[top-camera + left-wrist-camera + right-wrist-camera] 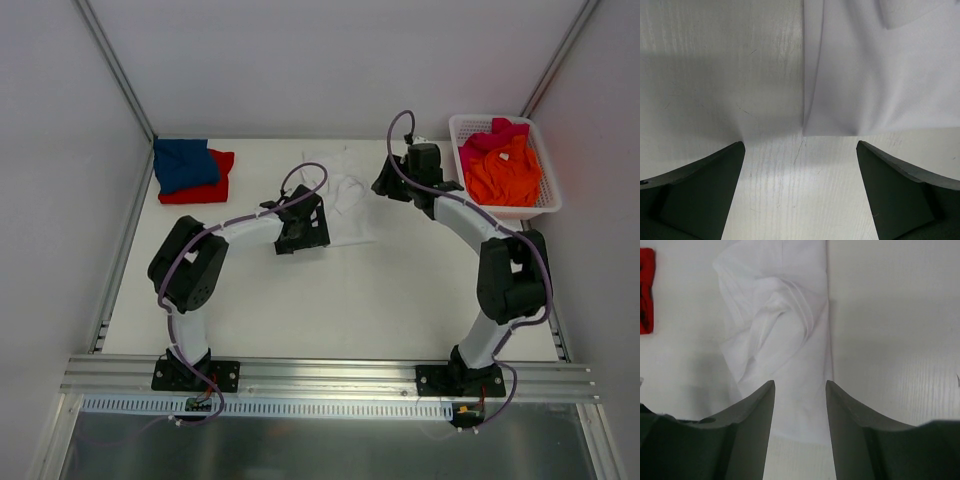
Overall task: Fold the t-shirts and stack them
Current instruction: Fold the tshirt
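The white t-shirt [345,195] lies partly folded and rumpled in the middle of the table. My left gripper [318,218] hovers at its near-left corner, open wide; in the left wrist view that corner of the white t-shirt [865,75] sits just ahead of the left gripper [800,145], with bare table between the fingers. My right gripper [388,186] hangs over the shirt's right edge. In the right wrist view the right gripper [800,382] is partly open above the flat white t-shirt [785,330], gripping nothing. A blue t-shirt [185,163] rests folded on a red t-shirt [218,186] at the back left.
A white lattice basket [540,205] at the back right holds an orange t-shirt [505,175] and a pink t-shirt [490,135]. The red t-shirt's edge [646,290] shows at the left of the right wrist view. Metal frame rails border the table.
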Controlling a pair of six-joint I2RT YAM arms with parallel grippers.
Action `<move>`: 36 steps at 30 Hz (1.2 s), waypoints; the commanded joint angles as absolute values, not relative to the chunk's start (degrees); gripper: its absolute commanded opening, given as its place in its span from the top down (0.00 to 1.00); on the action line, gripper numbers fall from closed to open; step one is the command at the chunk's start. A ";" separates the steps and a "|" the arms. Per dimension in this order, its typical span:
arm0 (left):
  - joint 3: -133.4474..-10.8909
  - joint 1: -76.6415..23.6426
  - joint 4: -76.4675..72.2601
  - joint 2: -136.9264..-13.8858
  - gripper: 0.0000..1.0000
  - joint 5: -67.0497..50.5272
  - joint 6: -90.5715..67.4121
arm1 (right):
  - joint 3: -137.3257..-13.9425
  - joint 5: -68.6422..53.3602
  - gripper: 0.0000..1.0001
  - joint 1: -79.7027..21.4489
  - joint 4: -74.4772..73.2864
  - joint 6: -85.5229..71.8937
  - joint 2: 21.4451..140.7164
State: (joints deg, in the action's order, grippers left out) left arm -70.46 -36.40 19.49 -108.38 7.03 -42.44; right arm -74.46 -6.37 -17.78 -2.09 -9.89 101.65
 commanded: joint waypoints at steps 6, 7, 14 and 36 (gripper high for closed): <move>-63.99 -37.88 26.11 -111.71 0.04 3.34 -44.65 | -58.11 -4.48 0.51 -19.42 0.00 -11.42 89.75; -63.98 -37.79 25.84 -111.88 0.05 3.17 -44.56 | -56.01 -4.13 0.51 -19.95 1.13 -11.51 88.17; -66.97 -37.79 25.23 -113.46 0.04 2.99 -44.03 | -51.33 -3.78 0.51 -21.71 1.58 -11.78 86.22; -75.41 -37.35 24.52 -119.88 0.05 2.72 -45.97 | -49.92 -4.39 0.45 -23.56 6.15 -11.51 93.60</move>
